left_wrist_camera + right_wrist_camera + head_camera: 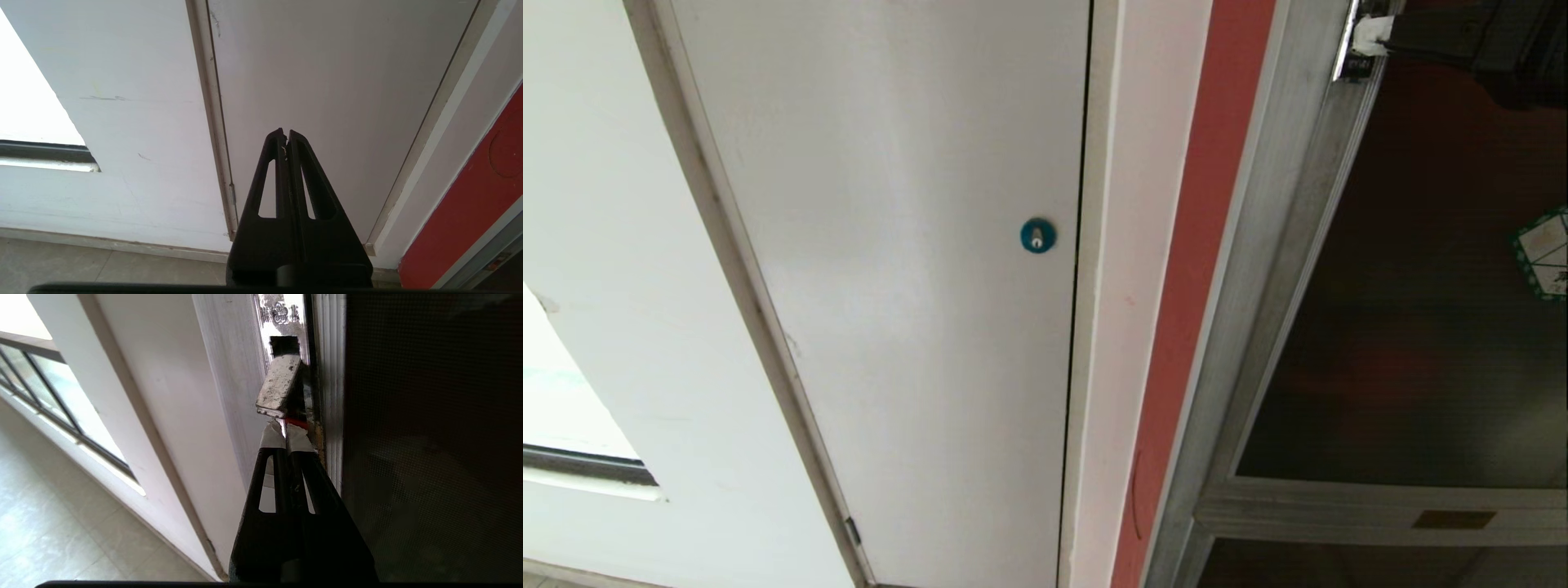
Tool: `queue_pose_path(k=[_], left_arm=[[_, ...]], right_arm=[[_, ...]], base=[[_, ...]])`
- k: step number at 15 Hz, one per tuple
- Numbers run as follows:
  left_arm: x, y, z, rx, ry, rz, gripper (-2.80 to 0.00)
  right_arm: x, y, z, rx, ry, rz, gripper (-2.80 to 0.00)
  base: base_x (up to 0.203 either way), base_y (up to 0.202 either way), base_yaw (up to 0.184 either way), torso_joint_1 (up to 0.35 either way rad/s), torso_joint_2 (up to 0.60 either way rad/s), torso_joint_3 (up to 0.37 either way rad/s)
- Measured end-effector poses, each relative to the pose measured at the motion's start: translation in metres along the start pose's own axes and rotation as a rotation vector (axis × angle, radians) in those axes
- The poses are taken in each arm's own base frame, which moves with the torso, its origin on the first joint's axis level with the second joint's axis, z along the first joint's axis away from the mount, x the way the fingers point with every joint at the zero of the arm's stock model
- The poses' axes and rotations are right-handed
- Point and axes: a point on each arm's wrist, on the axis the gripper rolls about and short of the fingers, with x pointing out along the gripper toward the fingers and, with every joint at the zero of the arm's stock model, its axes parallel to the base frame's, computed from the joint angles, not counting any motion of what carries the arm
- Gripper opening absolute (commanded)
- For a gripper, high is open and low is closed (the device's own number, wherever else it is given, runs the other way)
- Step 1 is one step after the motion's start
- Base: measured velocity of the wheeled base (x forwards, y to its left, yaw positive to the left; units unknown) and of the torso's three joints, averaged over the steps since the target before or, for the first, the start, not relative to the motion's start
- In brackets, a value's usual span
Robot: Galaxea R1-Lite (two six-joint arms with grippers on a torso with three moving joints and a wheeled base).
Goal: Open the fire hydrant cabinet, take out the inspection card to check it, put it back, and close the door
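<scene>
Up high, right hand (284,435) closed at latch (280,386)

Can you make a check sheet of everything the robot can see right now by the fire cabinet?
Surface: pale tiled floor; no table.
Job's things: fire hydrant cabinet shut; its dark glass door closed; metal latch sticking out; inspection card not seen.
Clutter: green-edged sticker on the glass.
Grippers: right gripper shut, tips just under the latch; left gripper shut, holding nothing, facing the white panel door.
Cables: nothing seen.
Surroundings: blue round lock, red wall strip, window.
</scene>
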Motion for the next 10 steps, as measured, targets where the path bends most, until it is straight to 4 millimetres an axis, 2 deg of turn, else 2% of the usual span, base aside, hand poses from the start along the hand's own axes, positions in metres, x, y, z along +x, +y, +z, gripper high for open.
queue_pose_path(k=[4,10], left_arm=[[0.000,0.000,0.000,0.000,0.000,0.000,-2.80],[0.000,0.000,0.000,0.000,0.000,0.000,-2.80]], right_arm=[[-0.003,0.003,-0.002,0.005,0.010,0.002,-2.80],[-0.029,0.036,-0.013,0.014,0.052,0.079,-2.80]], base=[[0.000,0.000,0.000,0.000,0.00,0.000],[0.000,0.000,0.000,0.000,0.00,0.000]])
